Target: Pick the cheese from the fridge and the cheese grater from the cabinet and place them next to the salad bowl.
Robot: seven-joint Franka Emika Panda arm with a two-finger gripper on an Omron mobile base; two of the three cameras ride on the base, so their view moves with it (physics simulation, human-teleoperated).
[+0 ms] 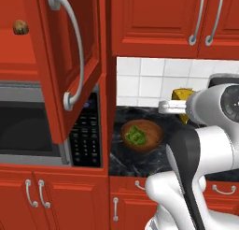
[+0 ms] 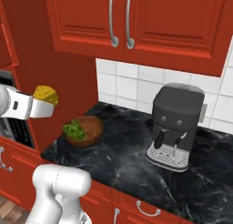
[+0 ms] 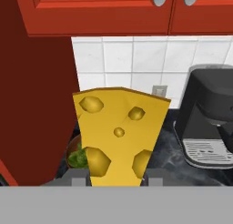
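The gripper (image 3: pixel 116 181) pinches the cheese (image 3: pixel 119 134) by its narrow end, in front of the salad bowl (image 2: pixel 84 130). If released here, I think the wedge falls short of the salad, not into it.

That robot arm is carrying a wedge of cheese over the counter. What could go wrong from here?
The gripper holds the cheese only by its narrow lower end, so it might slip out. Released too early, it could land short of the salad bowl rather than beside it. Swinging right, the arm might bump the coffee machine.
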